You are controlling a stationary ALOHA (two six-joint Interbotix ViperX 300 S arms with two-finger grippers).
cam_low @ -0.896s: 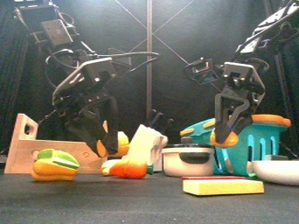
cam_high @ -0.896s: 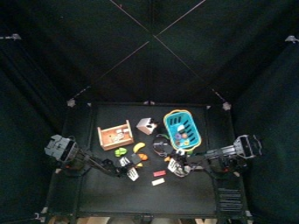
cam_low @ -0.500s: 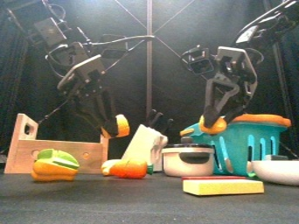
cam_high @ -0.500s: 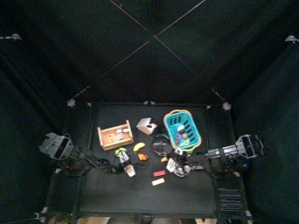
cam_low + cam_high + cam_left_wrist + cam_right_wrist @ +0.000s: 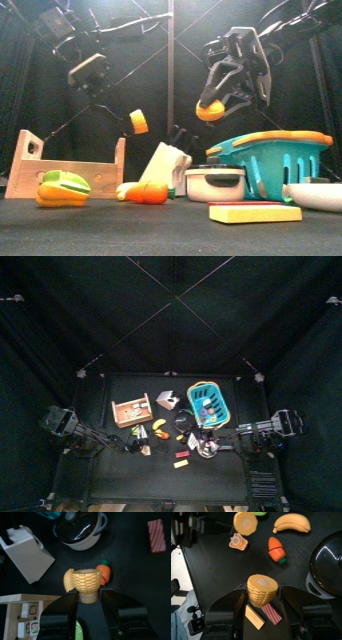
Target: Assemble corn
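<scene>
Two corn halves are up in the air: the left tool (image 5: 88,602) grips one corn piece (image 5: 85,583), the right tool (image 5: 261,608) clamps the other corn piece (image 5: 261,589), both raised above the bench (image 5: 160,218). One carrot (image 5: 148,193) lies below near the bench's middle.

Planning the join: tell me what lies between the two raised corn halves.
Nothing but air, in the front view: the left pincer's corn piece and the right pincer's corn piece hang apart, above the table things.
</scene>
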